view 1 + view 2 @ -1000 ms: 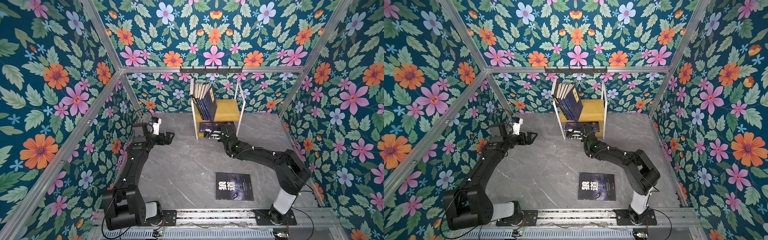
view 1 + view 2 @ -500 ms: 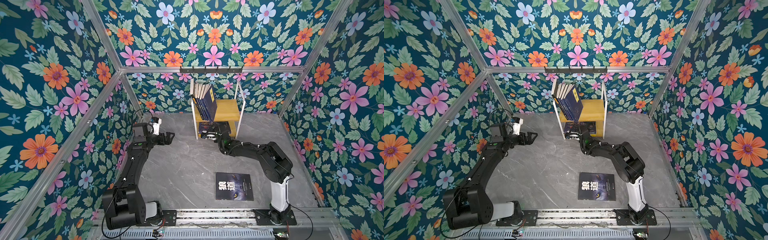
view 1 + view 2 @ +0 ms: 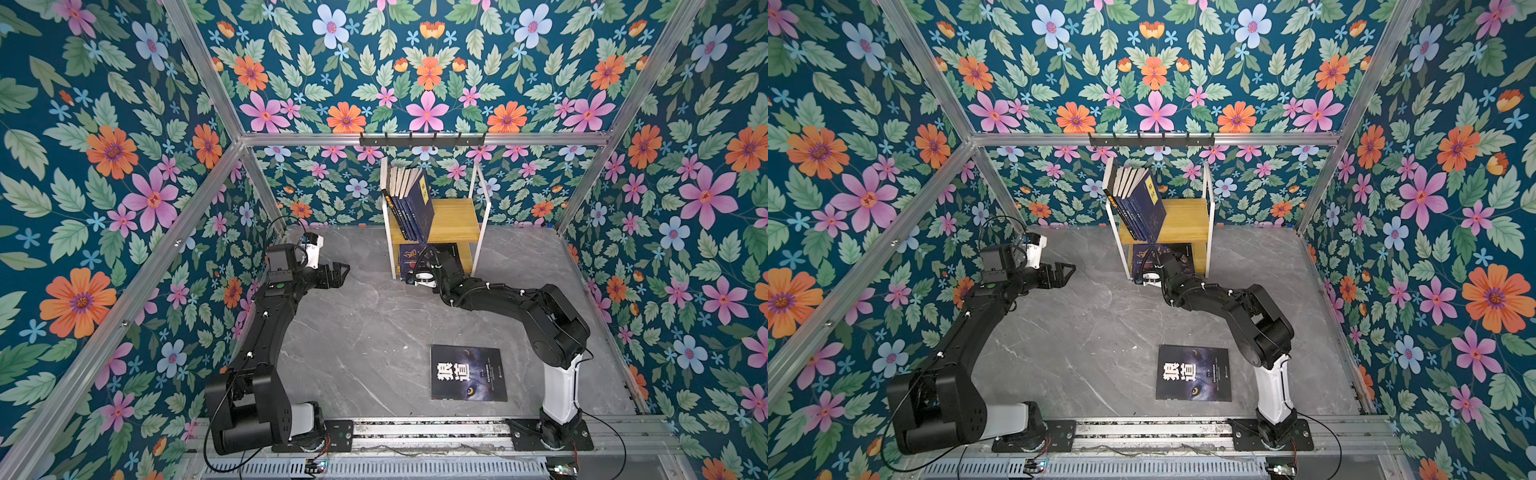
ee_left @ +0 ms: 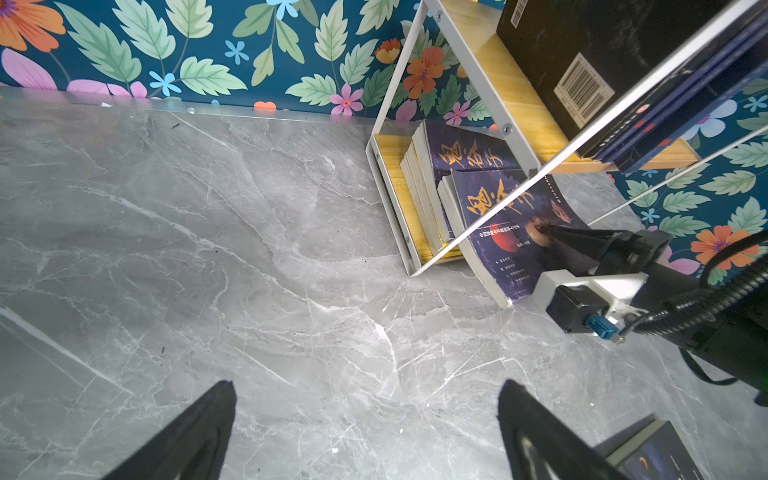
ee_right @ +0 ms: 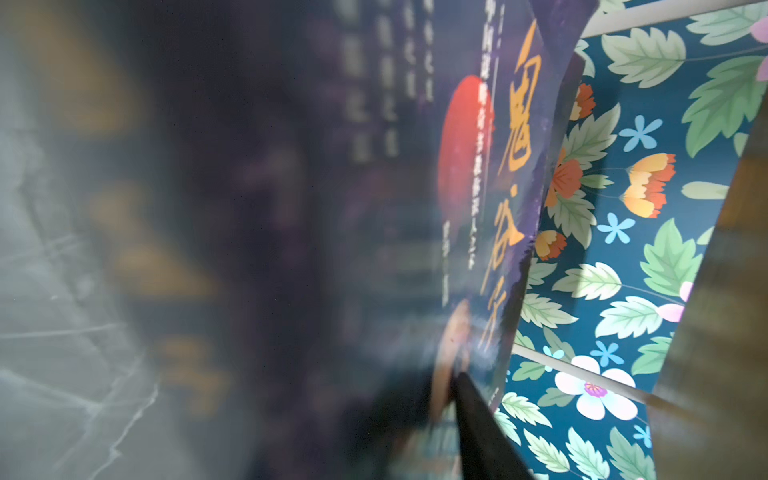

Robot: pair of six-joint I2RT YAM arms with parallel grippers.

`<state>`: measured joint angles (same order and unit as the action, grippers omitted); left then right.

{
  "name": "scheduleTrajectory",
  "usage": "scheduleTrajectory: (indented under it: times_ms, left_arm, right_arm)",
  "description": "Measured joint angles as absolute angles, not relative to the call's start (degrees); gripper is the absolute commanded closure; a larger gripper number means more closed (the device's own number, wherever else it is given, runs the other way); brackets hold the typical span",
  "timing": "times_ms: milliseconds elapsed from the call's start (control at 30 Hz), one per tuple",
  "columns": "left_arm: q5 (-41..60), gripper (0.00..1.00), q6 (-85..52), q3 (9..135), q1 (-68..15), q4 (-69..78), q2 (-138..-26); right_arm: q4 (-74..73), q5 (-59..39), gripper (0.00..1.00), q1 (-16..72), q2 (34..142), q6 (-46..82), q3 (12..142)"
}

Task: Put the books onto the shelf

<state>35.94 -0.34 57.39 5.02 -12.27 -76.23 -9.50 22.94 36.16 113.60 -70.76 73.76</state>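
Observation:
The shelf [image 3: 456, 219] [image 3: 1187, 220] stands at the back wall. Several navy books [image 3: 409, 203] [image 3: 1138, 203] lean on its upper board. A purple book [image 4: 498, 216] [image 5: 478, 166] lies slanted at the front of the lower tier, one end sticking out, against another purple book [image 4: 457, 149]. My right gripper [image 3: 442, 259] [image 3: 1169, 261] [image 4: 540, 227] [image 5: 444, 395] reaches in there, one finger on its cover; the other finger is hidden or blurred. A black wolf-eye book [image 3: 467, 372] [image 3: 1194, 372] lies flat on the table. My left gripper [image 3: 343, 272] [image 3: 1069, 272] [image 4: 368, 386] hangs open and empty, left of the shelf.
A black hook rail [image 3: 422, 139] runs along the back bar above the shelf. Floral walls close in three sides of the grey marble table [image 3: 353, 332]. The right half of the upper board [image 3: 461, 214] carries no books.
The right arm's elbow has swung up and inward while its gripper stays at the lower tier with the purple book. The left arm has not moved.

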Motion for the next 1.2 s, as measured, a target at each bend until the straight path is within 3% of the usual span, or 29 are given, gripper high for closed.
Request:
scheduleTrajectory:
  times_ms: [100, 200, 700, 1200]
  left_arm:
    - [35.97, 0.0, -0.34, 57.39, 5.02, -12.36, -76.23]
    - [36.03, 0.0, -0.75, 57.65, 5.02, -12.47, -76.23]
    - [36.01, 0.0, -1.13, 57.78, 5.02, -12.51, -75.7]
    - [36.01, 0.0, -1.15, 57.76, 4.97, -12.88, -75.48]
  right_arm:
    - [-8.45, 22.52, 0.95, 35.7, 113.6, -70.0, 75.46]
    - [-6.9, 21.74, 1.0, 34.81, 113.97, -69.17, 77.56]
    - [-5.04, 22.76, 1.0, 33.04, 120.53, -68.6, 86.28]
    - [-6.7, 22.44, 0.99, 33.04, 121.25, -68.58, 86.04]
